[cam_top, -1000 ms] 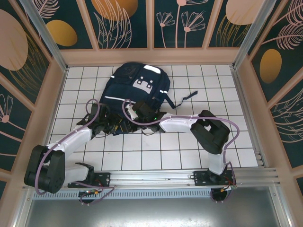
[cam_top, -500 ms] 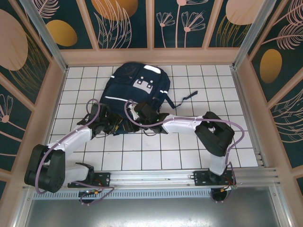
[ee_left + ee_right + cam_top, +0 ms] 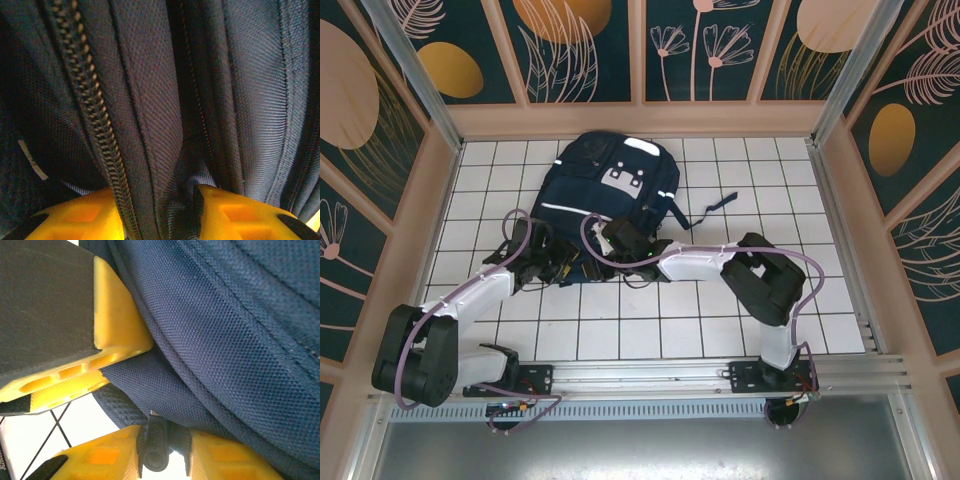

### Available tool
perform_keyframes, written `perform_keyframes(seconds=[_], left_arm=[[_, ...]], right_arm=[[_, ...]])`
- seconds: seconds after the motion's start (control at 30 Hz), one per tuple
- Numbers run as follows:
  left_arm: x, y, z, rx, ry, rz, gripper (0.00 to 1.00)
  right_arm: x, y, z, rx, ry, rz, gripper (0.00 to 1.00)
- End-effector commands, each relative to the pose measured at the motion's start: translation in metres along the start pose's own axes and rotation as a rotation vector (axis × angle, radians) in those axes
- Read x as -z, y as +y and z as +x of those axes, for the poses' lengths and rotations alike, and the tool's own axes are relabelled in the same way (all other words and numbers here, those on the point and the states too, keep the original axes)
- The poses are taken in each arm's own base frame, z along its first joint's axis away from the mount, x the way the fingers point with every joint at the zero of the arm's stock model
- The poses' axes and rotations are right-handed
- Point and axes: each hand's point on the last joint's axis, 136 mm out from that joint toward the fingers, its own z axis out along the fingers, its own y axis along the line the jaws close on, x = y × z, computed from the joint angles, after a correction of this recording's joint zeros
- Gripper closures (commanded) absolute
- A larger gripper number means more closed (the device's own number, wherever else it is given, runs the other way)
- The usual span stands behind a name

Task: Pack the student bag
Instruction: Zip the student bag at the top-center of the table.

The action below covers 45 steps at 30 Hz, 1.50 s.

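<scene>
While the student bag [image 3: 610,190] lies flat on the white-tiled bench [image 3: 720,320], front panel up, both arms reach to its near edge, so I judge that I am working on its opening and not on any loading.

My left tool [image 3: 556,264] sits at the bag's near left corner. In the left wrist view its yellow fingers [image 3: 75,222] stand narrow, with a fold of navy fabric pinched between them. The zipper [image 3: 85,100] runs right beside that fold, and its teeth look meshed along the stretch I can see.

My right tool [image 3: 620,240] is at the bag's near edge, just right of the left one. Its jaws are narrow too and sit around a small black tab [image 3: 156,447] hanging from the bag's seam (a zip pull, I think, though it could be a strap end).

What the bag holds is hidden from me, so I cannot say whether packing is done and only the zip is left, or whether the bag has yet to be opened. Either way, the zip is the step in hand.
</scene>
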Motion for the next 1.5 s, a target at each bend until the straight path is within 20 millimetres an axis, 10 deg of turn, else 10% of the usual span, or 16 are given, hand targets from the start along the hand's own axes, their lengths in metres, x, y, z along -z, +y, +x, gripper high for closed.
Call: perform_keyframes(seconds=[0.0, 0.87, 1.1, 1.47], left_arm=[[-0.001, -0.012, 0.004, -0.032, 0.023, 0.035, 0.6], [-0.004, -0.013, 0.005, -0.03, 0.032, 0.035, 0.58], [-0.004, -0.013, 0.005, -0.032, 0.033, 0.038, 0.57], [-0.004, -0.013, 0.006, -0.033, 0.039, 0.037, 0.57]], right_arm=[[-0.009, -0.004, -0.005, 0.018, 0.002, 0.003, 0.67], [-0.01, -0.014, 0.009, 0.017, 0.032, 0.083, 0.96], [-0.021, -0.015, 0.024, -0.03, 0.085, 0.005, 0.63], [-0.02, -0.031, 0.031, -0.123, 0.111, -0.038, 0.56]])
